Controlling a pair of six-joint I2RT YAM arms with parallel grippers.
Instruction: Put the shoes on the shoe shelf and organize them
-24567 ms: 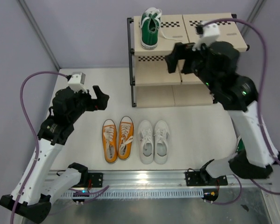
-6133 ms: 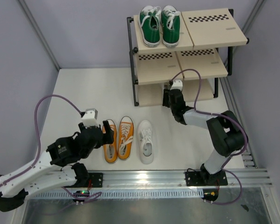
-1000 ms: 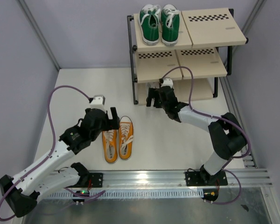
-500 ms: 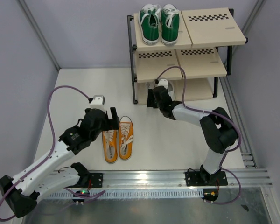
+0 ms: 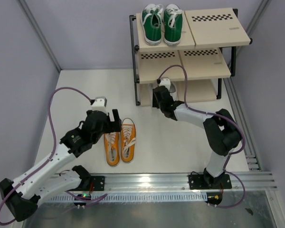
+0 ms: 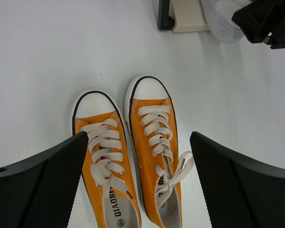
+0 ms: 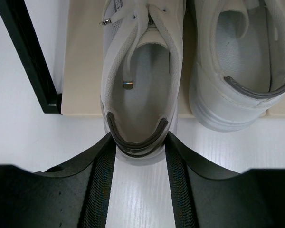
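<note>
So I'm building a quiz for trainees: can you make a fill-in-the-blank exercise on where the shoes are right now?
1. The green sneakers stand on the ___ tier of the shoe shelf.
2. The pair lying under the open left gripper is ___ in colour.
3. The shoe whose heel sits between the fingers of the right gripper is ___.
Missing words: top; orange; white.

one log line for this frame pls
left gripper open over orange pair on table | right gripper straddling white shoe heel, bottom tier of shoe shelf | green pair on top tier
</note>
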